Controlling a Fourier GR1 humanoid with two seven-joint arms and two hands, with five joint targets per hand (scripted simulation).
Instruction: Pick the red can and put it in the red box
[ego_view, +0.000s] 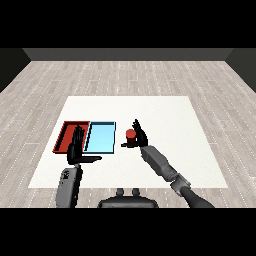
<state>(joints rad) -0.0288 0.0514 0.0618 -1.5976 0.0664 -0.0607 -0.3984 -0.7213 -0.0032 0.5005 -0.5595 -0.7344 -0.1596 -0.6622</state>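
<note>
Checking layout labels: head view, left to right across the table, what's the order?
Red tray → left hand (over that tray's right part) → blue tray → red can → right hand, open beside the can at its right.

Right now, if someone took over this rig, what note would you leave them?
Right hand: open beside the red can, to the right of the light blue tray; whether the can is lifted off the white table cannot be told.
Left hand: open, fingers straight, over the red tray, holding nothing.
Done: can reached.
Left: grasp the can, carry it leftward past the blue tray and set it in the red tray.
</note>
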